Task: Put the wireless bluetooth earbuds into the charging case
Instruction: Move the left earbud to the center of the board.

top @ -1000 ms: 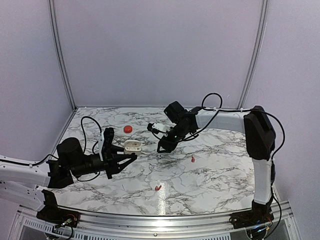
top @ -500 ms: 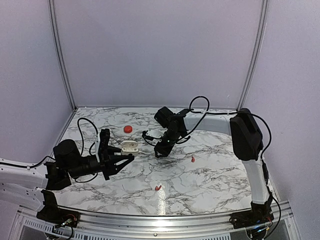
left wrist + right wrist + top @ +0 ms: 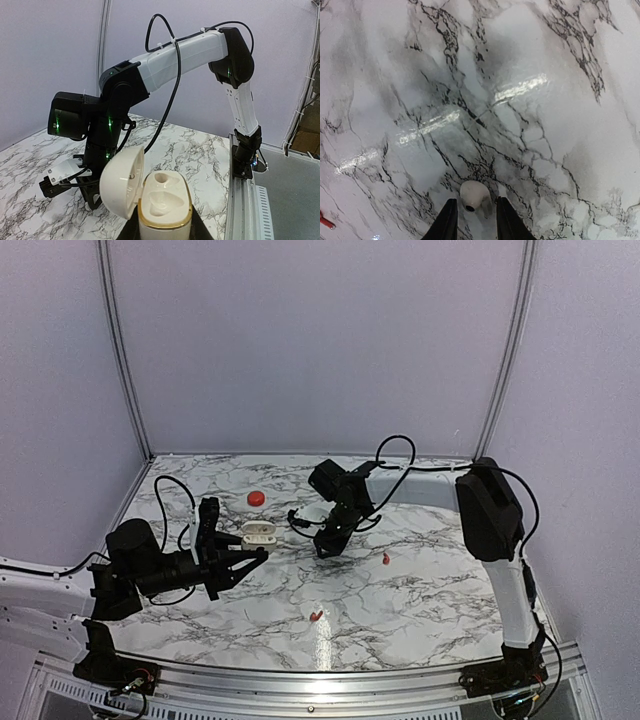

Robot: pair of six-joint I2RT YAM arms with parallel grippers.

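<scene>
Between my right fingers [image 3: 448, 220], low on the marble table [image 3: 545, 100], lies a small white earbud [image 3: 471, 194], rounded, with a dark spot facing me. My right gripper [image 3: 476, 201] is spread, one finger on each side of the bud, and neither is visibly pressing on it.

My left gripper [image 3: 238, 540] is clamped on the lower body of the white charging case [image 3: 164, 202], which it holds upright. The hinged lid [image 3: 121, 182] is swung open to one side. The two moulded wells [image 3: 161, 192] face up and look empty.

I judge the earbud to be nearly weightless, hard and glossy. On this slick marble a lopsided squeeze could make it skate or pop out. I would close gently across its fattest part with the pads low, near the table, and keep it centred between them. Its shape has to match the well, so its orientation in my grip matters.

The case looks like thin, light plastic, stiff enough to clamp. I should grip it below the seam, leaving the lid and rim free.

The top view also shows two tiny red slivers [image 3: 386, 559] on the marble and a red puck [image 3: 257, 498] farther back, all well apart from the case. I cannot tell what they are.
</scene>
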